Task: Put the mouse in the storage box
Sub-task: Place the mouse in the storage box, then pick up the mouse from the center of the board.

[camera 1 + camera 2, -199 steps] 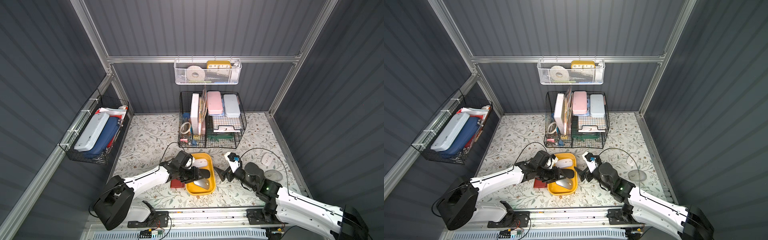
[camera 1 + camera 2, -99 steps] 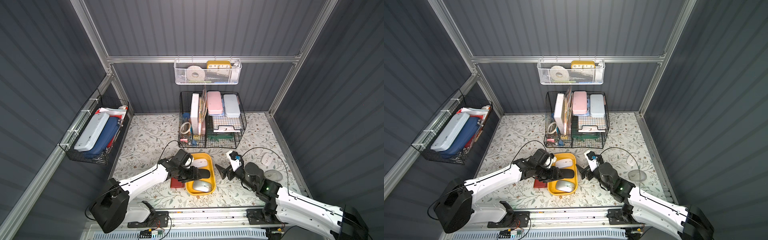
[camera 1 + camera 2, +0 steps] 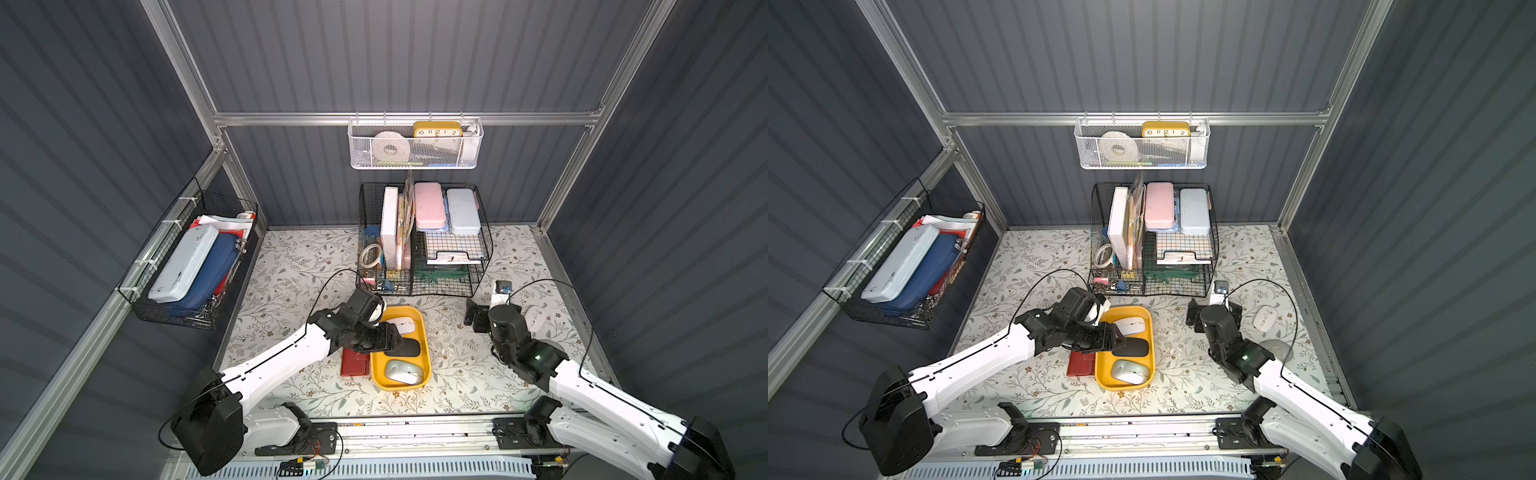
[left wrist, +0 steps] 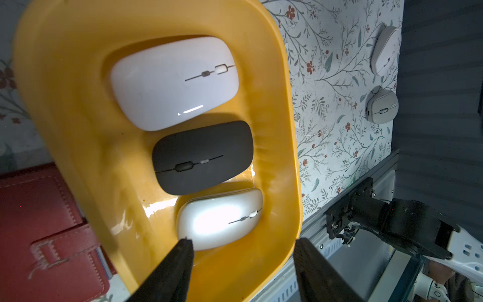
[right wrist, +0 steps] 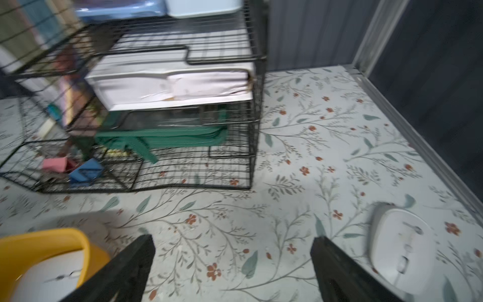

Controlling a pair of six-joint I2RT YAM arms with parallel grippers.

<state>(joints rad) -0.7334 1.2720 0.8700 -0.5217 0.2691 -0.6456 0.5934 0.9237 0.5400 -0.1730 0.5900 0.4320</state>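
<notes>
Left gripper (image 4: 243, 241) hovering jaws apart (nothing held) over the storage box (image 4: 286, 117), black mouse (image 4: 202, 157) lying inside between a white mouse (image 4: 173, 81) and a silver mouse (image 4: 219, 219), my right gripper (image 5: 234, 239) gaping wide.

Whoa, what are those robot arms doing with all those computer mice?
They're tidying mice into the yellow storage box. Inside lie a white mouse, a black mouse and a silver mouse. The left pincer hangs open above them, holding nothing. The right pincer is open too, near two more mice on the table.
</notes>
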